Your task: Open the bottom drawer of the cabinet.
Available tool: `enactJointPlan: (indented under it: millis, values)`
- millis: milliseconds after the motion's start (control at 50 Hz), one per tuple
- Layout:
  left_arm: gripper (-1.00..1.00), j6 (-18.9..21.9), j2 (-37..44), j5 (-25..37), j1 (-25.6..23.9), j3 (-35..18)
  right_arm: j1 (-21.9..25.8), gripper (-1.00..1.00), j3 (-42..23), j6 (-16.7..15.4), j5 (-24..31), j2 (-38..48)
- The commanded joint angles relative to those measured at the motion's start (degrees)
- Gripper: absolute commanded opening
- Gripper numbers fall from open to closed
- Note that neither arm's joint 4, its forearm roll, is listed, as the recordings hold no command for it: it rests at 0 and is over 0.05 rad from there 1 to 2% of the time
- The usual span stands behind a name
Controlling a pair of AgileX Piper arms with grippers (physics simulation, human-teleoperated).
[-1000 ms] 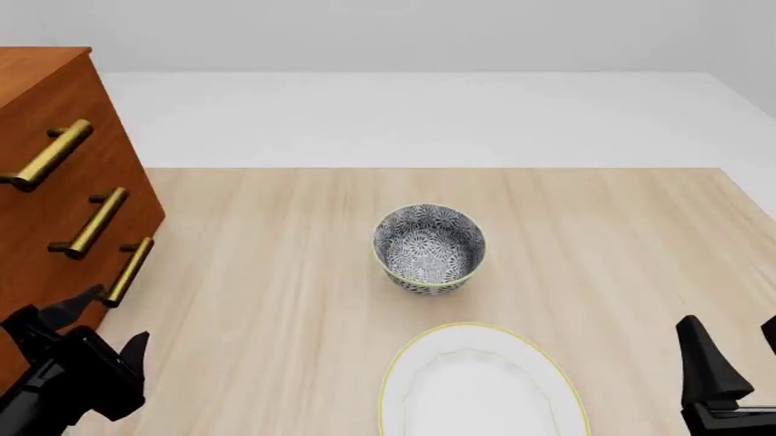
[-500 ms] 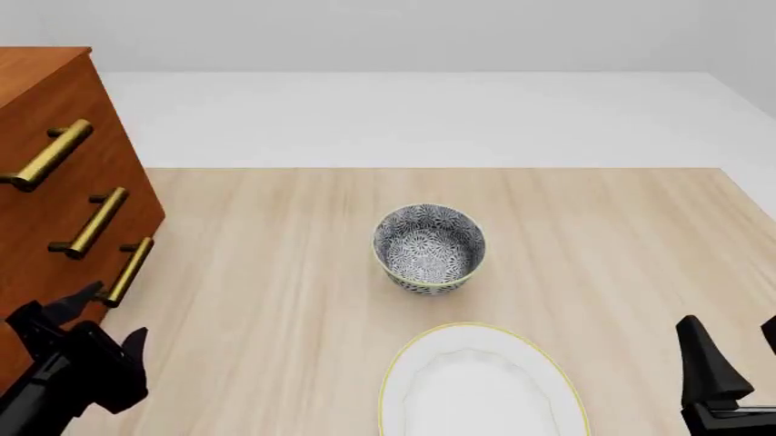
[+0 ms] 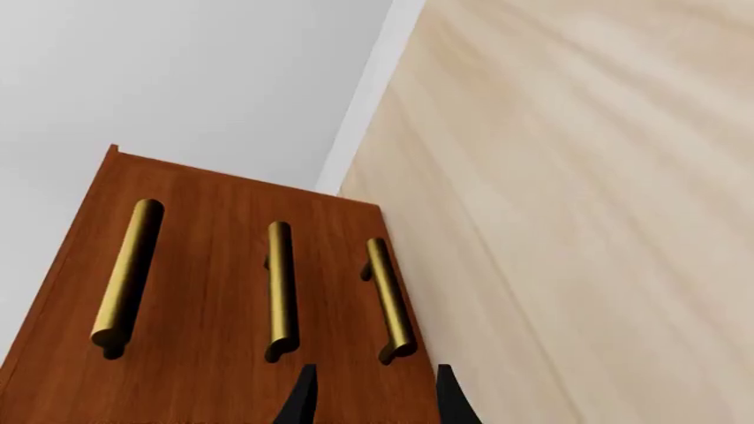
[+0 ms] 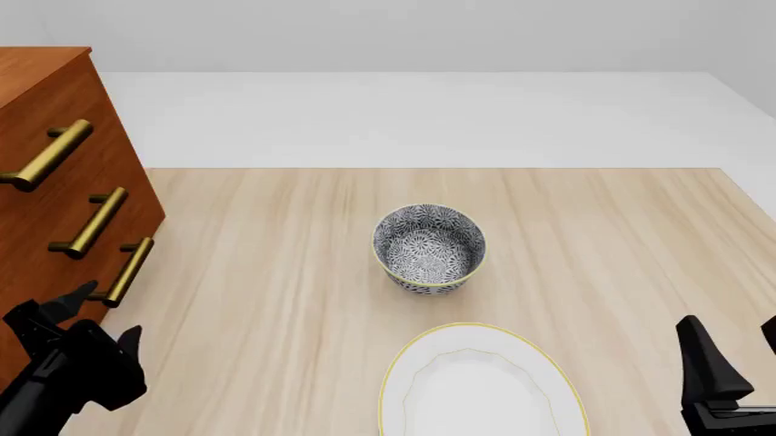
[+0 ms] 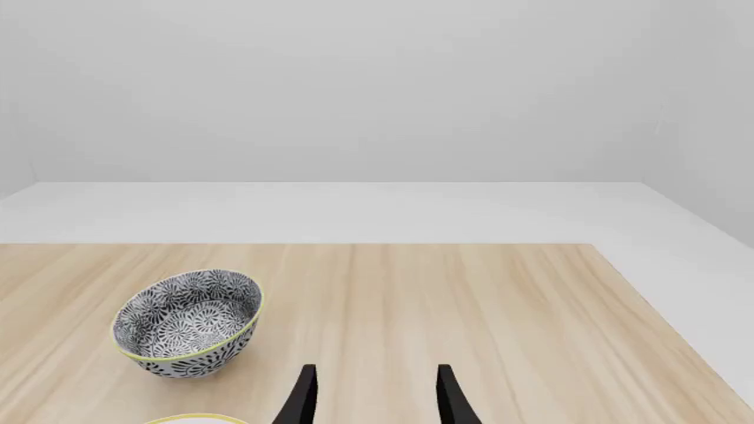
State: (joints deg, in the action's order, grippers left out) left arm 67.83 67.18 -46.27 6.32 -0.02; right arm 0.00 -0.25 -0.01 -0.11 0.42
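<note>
My left gripper (image 3: 370,397), jaws apart and empty, faces the cabinet (image 4: 43,195) at far left; the bottom drawer (image 3: 407,389) sits nearest the table. I should straddle its handle (image 3: 389,300) squarely, then pull straight.

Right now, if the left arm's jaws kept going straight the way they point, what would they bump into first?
Probably the cabinet front, near the bottom drawer's handle. That handle sits just ahead of the open left gripper, though depth is hard to judge.
</note>
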Motion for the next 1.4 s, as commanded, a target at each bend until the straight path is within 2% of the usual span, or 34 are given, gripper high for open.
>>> enactJointPlan:
  millis: [20,140,260,460,880,1100,1400]
  values:
    - [1.00,1.22,3.85,-3.65,0.96,0.01,0.00,1.00,0.00,-0.01,0.00,-0.01]
    - [1.00,1.32,6.72,-6.10,1.57,0.00,0.00,1.00,0.00,-0.01,0.00,0.01]
    - [1.00,1.00,5.74,-4.77,2.06,-0.16,-0.01,1.00,0.00,0.01,0.00,-0.01]
    - [1.00,1.58,7.78,-5.92,2.46,-0.63,0.00,1.00,0.00,0.00,0.00,-0.01]
    - [1.00,2.98,12.08,-5.16,2.28,-5.14,0.00,1.00,0.00,0.00,0.00,0.00]
    - [1.00,2.65,11.88,-4.51,2.91,-5.50,0.01,1.00,0.00,-0.01,0.00,0.00]
    - [1.00,3.21,18.76,-8.32,2.33,-6.21,0.00,1.00,0.00,0.00,0.00,0.01]
